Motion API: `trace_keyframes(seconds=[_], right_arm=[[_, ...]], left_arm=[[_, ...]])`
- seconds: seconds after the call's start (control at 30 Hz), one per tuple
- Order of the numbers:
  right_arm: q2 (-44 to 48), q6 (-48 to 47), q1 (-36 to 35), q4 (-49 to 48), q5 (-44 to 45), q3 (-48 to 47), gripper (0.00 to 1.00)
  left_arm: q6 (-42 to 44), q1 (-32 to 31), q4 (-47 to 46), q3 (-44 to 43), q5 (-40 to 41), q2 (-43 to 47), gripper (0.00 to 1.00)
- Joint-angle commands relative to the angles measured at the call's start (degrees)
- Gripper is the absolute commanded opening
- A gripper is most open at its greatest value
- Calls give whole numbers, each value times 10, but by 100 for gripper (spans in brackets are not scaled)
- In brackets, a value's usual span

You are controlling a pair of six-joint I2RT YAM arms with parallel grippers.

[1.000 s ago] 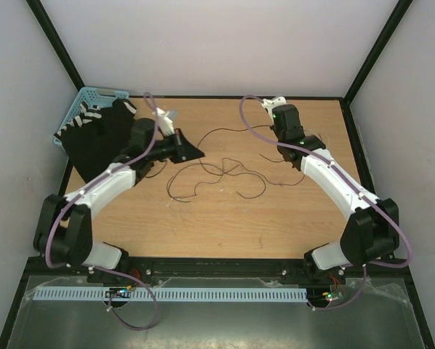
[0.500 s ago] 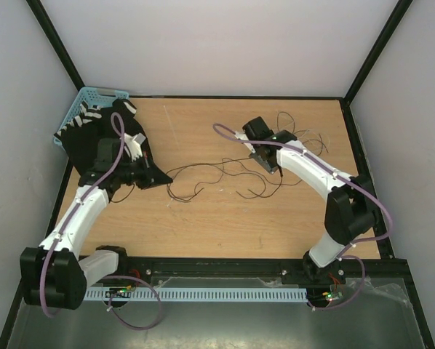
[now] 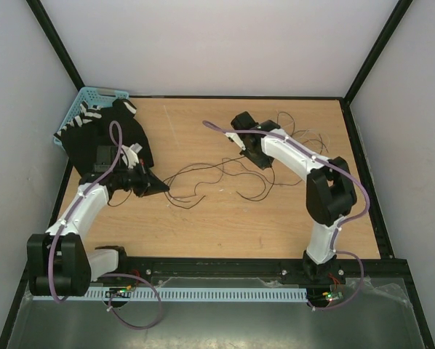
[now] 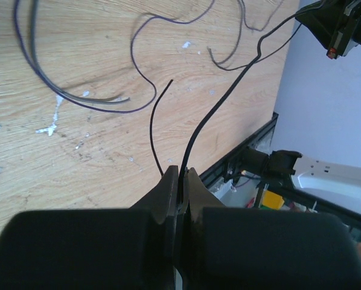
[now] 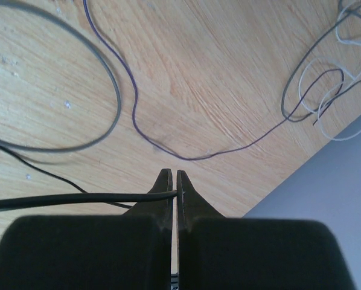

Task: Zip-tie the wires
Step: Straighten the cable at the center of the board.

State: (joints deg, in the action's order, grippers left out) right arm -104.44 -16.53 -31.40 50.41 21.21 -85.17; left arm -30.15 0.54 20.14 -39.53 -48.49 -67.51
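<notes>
While a loose tangle of hair-thin black wires (image 3: 219, 173) curls across the middle of the pale wooden tabletop (image 3: 276, 218), the left gripper (image 4: 180, 173) is pressed together on one strand, and the right gripper (image 5: 172, 176) pinches the same wire farther along.

The right arm's black two-finger tool (image 5: 173, 183) has its jaws pressed together on a thin black wire (image 5: 78, 198) that runs off left over the pale wooden tabletop (image 5: 229, 72). More hair-fine wires curl across the wood: a grey loop (image 5: 119, 103) at upper left, and a dark strand (image 5: 192, 158) snaking right toward small loops (image 5: 283, 103).
</notes>
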Motion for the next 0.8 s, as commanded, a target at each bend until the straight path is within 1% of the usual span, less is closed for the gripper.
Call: trace_keyframes(seconds=[0.0, 0.17, 0.37, 0.57, 0.77], right_arm=[[-50, -8, -1, 27, 28, -40, 0], [-97, -4, -1, -1, 59, -47, 0], [-138, 3, -1, -31, 88, -48, 0], [-161, -3, 0, -52, 100, -45, 0], [-173, -7, 0, -63, 107, -39, 15]], left_arm=[[-13, 5, 2, 9, 60, -3, 0], [-26, 5, -2, 30, 121, -22, 0], [-43, -1, -27, 42, 177, -43, 0], [-49, -42, -46, 28, 241, -88, 0], [-26, -45, -43, 4, 290, -136, 1]])
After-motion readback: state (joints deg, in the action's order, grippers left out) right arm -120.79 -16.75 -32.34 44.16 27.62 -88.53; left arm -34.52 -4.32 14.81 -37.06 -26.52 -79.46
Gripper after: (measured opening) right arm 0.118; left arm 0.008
